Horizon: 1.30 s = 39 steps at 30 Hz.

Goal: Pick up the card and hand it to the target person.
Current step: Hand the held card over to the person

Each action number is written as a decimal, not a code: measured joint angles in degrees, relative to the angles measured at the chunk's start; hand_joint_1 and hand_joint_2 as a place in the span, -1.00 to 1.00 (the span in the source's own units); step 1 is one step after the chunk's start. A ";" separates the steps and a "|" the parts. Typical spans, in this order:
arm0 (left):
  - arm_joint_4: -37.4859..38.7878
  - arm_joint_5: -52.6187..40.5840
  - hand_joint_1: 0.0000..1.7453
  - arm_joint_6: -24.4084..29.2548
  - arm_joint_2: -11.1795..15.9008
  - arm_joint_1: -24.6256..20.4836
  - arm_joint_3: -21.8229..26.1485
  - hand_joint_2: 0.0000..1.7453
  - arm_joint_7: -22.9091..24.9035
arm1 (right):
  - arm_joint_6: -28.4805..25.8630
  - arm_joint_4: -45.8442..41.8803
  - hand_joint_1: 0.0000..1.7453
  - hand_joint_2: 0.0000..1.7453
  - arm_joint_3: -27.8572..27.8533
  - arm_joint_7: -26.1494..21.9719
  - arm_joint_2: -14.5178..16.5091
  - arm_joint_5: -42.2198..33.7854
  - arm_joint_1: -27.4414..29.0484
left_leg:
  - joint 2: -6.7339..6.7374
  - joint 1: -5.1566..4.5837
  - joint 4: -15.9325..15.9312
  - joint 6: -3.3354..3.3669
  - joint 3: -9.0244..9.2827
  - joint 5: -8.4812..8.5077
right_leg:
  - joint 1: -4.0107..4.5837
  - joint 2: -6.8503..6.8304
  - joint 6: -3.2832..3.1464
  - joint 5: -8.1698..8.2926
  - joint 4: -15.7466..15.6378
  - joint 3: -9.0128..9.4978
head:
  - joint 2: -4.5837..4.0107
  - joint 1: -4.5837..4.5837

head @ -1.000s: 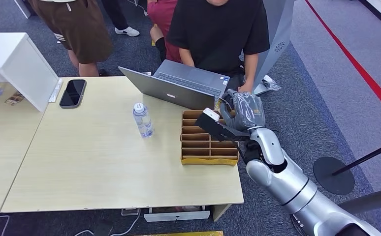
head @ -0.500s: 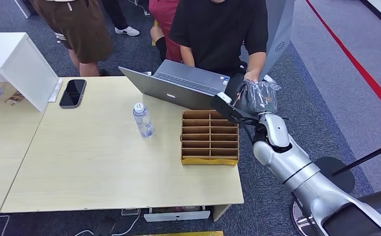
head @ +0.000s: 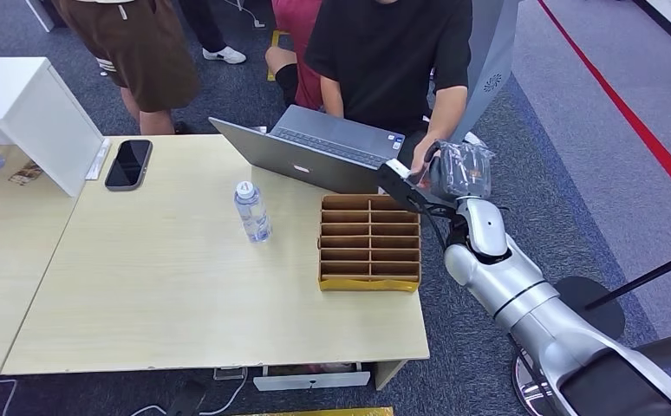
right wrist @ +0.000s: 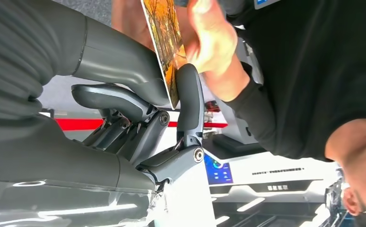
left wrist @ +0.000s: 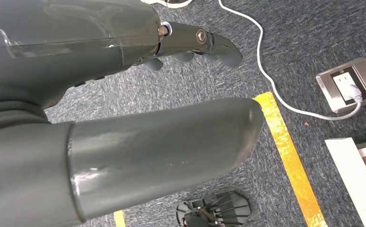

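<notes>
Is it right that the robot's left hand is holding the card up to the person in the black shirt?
Not quite: it is the right hand, not the left, that pinches the card while the person's hand takes it. The right wrist view shows this. The rest holds.

Office or demo hall: grey carpet (head: pixel 566 104), red floor line (head: pixel 627 113), desk (head: pixel 159 277), laptop (head: pixel 315 152).

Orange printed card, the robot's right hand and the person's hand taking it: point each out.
Orange printed card (right wrist: pixel 164 45): right wrist view, printed face.
Right hand (right wrist: pixel 138 101): right wrist view, thumb and finger pinching the card.
Person's hand (right wrist: pixel 209 40): right wrist view, fingers at the card's far side.
</notes>
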 joint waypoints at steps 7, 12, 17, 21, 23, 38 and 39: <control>0.00 0.00 -1.00 -0.02 -0.05 0.01 -0.02 -1.00 0.04 | -3.04 2.70 -0.19 1.00 -0.02 2.58 0.17 3.14 -0.05 | 0.00 0.00 0.00 0.00 0.00 0.00 | 0.00 0.00 0.00 0.00 0.00 0.00 | 0.00 0.00; 0.00 0.00 -1.00 -0.08 -0.21 0.02 -0.02 -1.00 0.05 | -3.04 4.54 -1.00 1.00 0.01 2.91 0.32 4.23 -0.05 | 0.00 0.00 0.00 0.00 0.00 0.00 | 0.00 0.00 0.00 0.00 0.00 0.00 | 0.00 0.00; 0.00 0.00 -1.00 -0.15 -0.30 0.02 -0.02 -1.00 0.18 | -2.26 5.94 -1.00 1.00 0.09 2.87 0.72 4.44 -0.04 | 0.00 0.00 0.00 0.00 0.00 0.00 | 0.00 0.00 0.00 0.00 0.00 0.00 | 0.00 -0.01; 0.00 0.00 -1.00 -0.16 -0.32 0.02 -0.02 -1.00 0.20 | -2.14 6.74 -1.00 1.00 0.11 2.77 1.01 4.09 -0.02 | 0.00 0.00 0.00 0.00 0.00 0.00 | 0.00 0.00 0.00 0.00 0.00 0.00 | 0.00 0.00; 0.00 0.00 -1.00 -0.16 -0.32 0.02 -0.02 -1.00 0.19 | -2.63 7.00 -1.00 1.00 0.10 2.56 1.08 3.92 0.01 | 0.00 0.00 0.00 0.00 0.00 0.00 | 0.00 0.00 0.00 0.00 0.00 0.00 | 0.00 0.00; 0.00 1.34 -1.00 0.03 -0.38 0.75 -0.02 -1.00 -1.46 | -9.52 -9.18 -1.00 1.00 -27.14 -37.41 13.97 -0.13 14.94 | -0.23 0.10 -0.02 -0.01 -0.01 0.00 | 0.09 -0.25 -0.06 -0.05 0.01 0.02 | 0.00 0.01; 0.00 1.48 -1.00 0.10 -0.38 0.88 -0.02 -1.00 -1.67 | -9.52 -10.69 -1.00 1.00 -29.44 -39.03 15.30 -3.90 15.94 | -0.21 0.10 -0.02 -0.01 -0.01 0.00 | 0.09 -0.23 -0.06 -0.06 0.01 0.03 | 0.00 -0.01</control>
